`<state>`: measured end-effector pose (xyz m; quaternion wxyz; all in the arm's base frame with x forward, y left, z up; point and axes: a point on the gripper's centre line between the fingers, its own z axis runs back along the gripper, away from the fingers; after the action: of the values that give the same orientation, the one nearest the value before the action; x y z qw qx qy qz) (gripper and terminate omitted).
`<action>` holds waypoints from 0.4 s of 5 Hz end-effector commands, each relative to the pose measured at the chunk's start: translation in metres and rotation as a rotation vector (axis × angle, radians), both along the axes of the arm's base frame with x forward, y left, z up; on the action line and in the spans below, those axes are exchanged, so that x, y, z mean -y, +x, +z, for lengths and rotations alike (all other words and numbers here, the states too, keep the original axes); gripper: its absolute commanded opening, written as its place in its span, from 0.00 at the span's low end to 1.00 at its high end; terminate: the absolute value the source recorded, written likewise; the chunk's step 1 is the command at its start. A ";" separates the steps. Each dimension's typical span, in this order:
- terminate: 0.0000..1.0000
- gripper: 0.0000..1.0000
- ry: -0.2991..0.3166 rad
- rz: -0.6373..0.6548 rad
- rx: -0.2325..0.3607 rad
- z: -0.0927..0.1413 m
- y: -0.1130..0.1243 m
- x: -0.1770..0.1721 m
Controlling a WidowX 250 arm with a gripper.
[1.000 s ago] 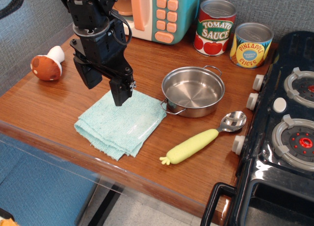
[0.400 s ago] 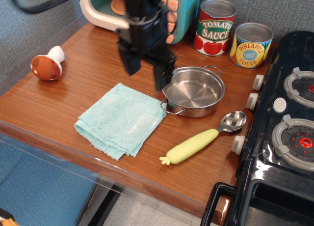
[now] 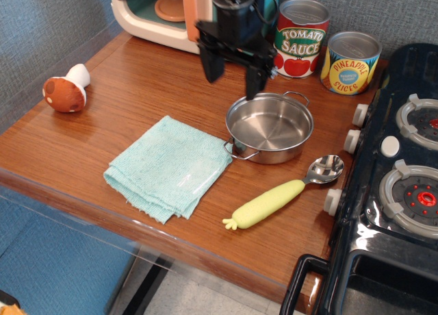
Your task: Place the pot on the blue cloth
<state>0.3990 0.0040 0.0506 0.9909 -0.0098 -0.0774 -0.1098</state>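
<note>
The shiny steel pot [image 3: 269,128] with two wire loop handles stands on the wooden table, right of the middle. The light aqua-blue cloth [image 3: 168,166] lies folded to its left, its right corner nearly touching the pot's near handle. My black gripper [image 3: 233,74] hangs open and empty above the pot's far left rim, its two fingers spread apart and pointing down. One finger [image 3: 255,81] is just over the rim; the other is further left over bare table.
A tomato sauce can [image 3: 300,38] and a pineapple can [image 3: 350,62] stand behind the pot. A toy microwave [image 3: 171,14] is at the back. A yellow-handled spoon [image 3: 284,192] lies in front of the pot. A toy mushroom [image 3: 66,89] sits far left. A black stove [image 3: 397,171] is on the right.
My gripper has moved from above the cloth's far edge to the right and back, and now hangs over the pot's far left rim. It stays open. The pot and cloth have not moved.
</note>
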 end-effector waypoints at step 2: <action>0.00 0.00 -0.052 0.043 -0.025 -0.019 0.014 0.007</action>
<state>0.4058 -0.0036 0.0145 0.9950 -0.0386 -0.0415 -0.0826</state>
